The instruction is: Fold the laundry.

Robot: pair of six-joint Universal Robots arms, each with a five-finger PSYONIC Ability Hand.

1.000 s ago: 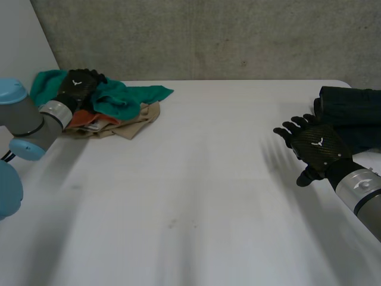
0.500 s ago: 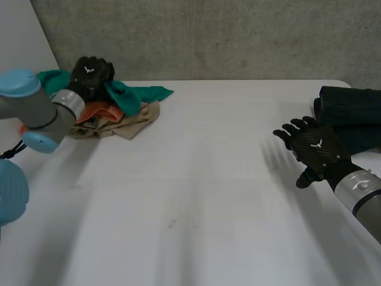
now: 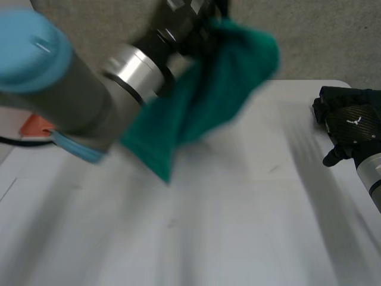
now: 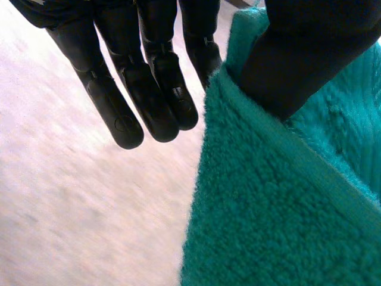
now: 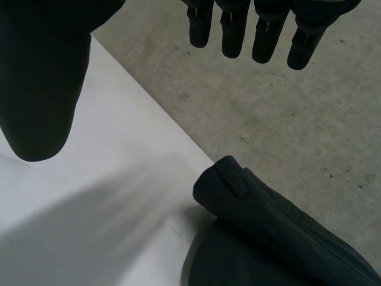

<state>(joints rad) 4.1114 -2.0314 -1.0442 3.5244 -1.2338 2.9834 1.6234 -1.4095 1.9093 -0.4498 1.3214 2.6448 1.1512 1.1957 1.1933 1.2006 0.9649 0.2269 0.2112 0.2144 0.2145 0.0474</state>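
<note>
Held high over the white table (image 3: pixel 238 226) by the left hand (image 3: pixel 189 16): a teal terry towel (image 3: pixel 202 107). Hangs clear of the tabletop in a long drape, widest just under the hand and narrowing to a point at the bottom, above the middle of the table. Crossed in front by the grey left arm (image 3: pixel 77 89) with its light-blue cap, close to the camera at the near left.

Seen from the left wrist: thumb (image 4: pixel 297 53) pressed down on the towel's hemmed edge, pinching the cloth at that edge. Fingers (image 4: pixel 149 89) straight and close together, just beside the towel; cannot tell which of them meets the thumb behind the cloth. Looped pile plain on the near face of the towel, blurred concrete behind.

At the far left of the table, behind the arm, a patch of orange cloth (image 3: pixel 37 125), mostly hidden.

Over at the far right corner: the right hand (image 3: pixel 351 126), back upward, poised just in front of a dark folded garment (image 3: pixel 357 95). Cannot tell from the head view whether touching it or just above. From the right wrist, fingers (image 5: pixel 238 30) straight and slightly spread, thumb (image 5: pixel 41 77) held well apart from them, nothing between. Lies under and beyond the fingertips, that dark garment, its rounded folded edge and a small tab turned toward the hand, resting on the table corner. Beyond the table edge, a concrete wall (image 5: pixel 286 119); behind the table in the head view, the same wall (image 3: pixel 321 36).
</note>
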